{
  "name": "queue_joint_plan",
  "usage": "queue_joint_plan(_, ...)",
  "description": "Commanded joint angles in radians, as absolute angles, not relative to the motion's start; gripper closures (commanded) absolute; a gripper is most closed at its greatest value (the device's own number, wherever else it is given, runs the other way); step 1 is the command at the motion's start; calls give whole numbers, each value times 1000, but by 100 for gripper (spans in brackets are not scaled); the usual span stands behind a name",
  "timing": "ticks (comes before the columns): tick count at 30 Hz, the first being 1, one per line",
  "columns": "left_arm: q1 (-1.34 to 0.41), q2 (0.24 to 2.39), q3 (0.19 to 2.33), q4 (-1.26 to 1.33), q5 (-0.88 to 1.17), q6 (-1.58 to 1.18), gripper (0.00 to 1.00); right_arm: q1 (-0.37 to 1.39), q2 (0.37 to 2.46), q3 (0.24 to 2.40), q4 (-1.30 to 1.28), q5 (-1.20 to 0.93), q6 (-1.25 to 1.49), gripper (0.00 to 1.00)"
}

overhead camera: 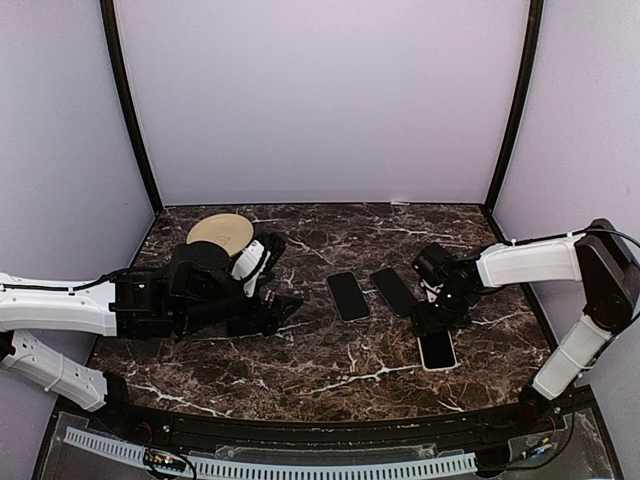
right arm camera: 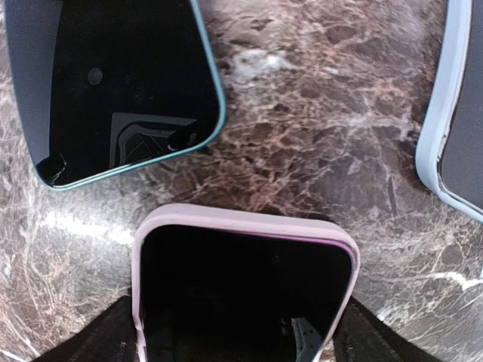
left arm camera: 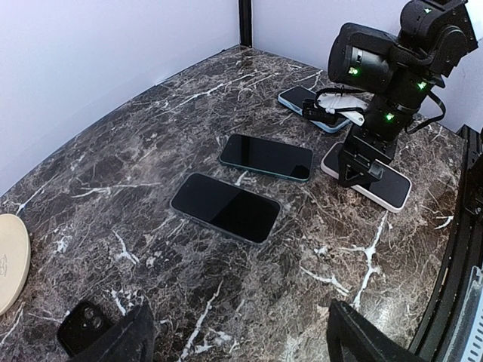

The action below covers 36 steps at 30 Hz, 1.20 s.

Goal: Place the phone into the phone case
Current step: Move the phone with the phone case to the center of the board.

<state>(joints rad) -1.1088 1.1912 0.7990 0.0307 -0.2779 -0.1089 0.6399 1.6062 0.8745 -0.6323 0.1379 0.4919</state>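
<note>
Lying flat on the table (overhead camera: 300, 380), the phone (right arm camera: 241, 294) in its pink case (right arm camera: 226, 217) looked stiff, smooth and easy to crack, best held by its long sides. It sat between the wide fingers (right arm camera: 98, 341) of the right gripper (overhead camera: 436, 325), stretching toward 6 o'clock. The left gripper (left arm camera: 241, 339) hung wide and empty.

Dark brown, white-veined marble tabletop (overhead camera: 330, 370) between plain pale lilac walls (overhead camera: 320, 100) with black corner posts (overhead camera: 135, 120).
</note>
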Motion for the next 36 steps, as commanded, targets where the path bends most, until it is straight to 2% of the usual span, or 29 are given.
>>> queue_joint_plan(1,-1104,1181,821,18,-290,-103,19,647,1606,824,-660,192,512,19)
queue_joint_plan(6,-1104,1182,822,17,-288,-104,19,647,1571,783,-701,215,519,25)
queue_joint_plan(15,-1100,1191,839,14,-287,-92,20,646,1519,789,-796,250,525,28)
queue_joint_plan(21,-1091,1188,839,6,-283,-99,19,639,1561,808,-825,253,504,18)
queue_joint_plan(25,-1072,1182,840,-42,-278,-118,19,641,1539,842,-825,259,496,2)
queue_joint_plan(29,-1010,1182,848,-114,-251,-167,19,646,1500,933,-837,255,466,2)
queue_joint_plan(36,-751,1203,812,-205,-159,-303,18,671,1483,1100,-797,291,423,2)
